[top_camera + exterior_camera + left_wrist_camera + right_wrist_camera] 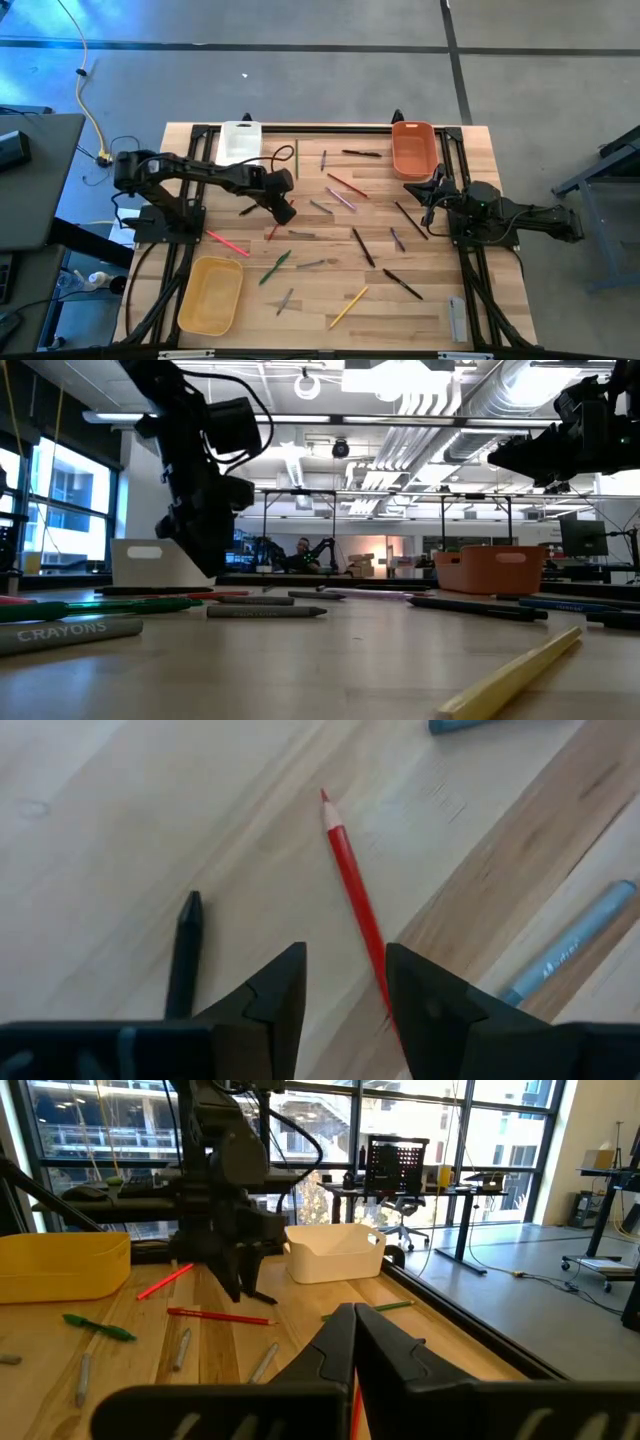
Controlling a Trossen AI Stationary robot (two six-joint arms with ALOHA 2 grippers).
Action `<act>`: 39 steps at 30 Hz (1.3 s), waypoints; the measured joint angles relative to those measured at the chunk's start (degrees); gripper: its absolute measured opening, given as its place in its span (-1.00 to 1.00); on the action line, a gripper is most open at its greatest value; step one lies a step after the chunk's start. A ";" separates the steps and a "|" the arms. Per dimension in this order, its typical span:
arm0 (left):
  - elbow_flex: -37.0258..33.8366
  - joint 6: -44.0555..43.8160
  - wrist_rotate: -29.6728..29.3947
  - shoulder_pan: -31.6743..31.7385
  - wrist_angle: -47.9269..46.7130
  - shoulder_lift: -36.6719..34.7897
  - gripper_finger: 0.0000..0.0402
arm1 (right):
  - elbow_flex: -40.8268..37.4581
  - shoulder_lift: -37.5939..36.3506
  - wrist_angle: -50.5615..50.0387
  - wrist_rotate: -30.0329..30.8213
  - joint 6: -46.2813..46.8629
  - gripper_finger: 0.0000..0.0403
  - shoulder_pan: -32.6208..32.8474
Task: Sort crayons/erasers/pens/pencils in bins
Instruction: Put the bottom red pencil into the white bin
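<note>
Wood slat table w/ sticks scattered. I've got left gripper low over a thin red pencil, jaws apart, pencil running under one finger, a black crayon just beside. White plastic bin, orange bin, yellow bin at edges. Right gripper near orange bin, jaws together.

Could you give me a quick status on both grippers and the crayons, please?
Left gripper open over red pencil, holding nothing. Right gripper shut, waiting by orange bin. Sticks scattered; black crayon close alongside.
</note>
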 joint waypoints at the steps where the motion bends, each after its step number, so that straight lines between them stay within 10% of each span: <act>1: 0.20 -0.48 -0.06 -0.32 0.00 0.58 -0.38 | 0.00 -0.01 0.00 0.01 0.00 -1.00 0.02; 17: 0.48 -4.83 -3.49 -4.73 -0.41 5.34 -0.41 | 0.00 -0.01 0.00 0.01 0.00 -1.00 0.00; 39: 0.37 -2.30 -3.14 -5.00 -3.60 4.66 -0.99 | -0.01 0.00 0.00 0.01 -0.01 -1.00 0.01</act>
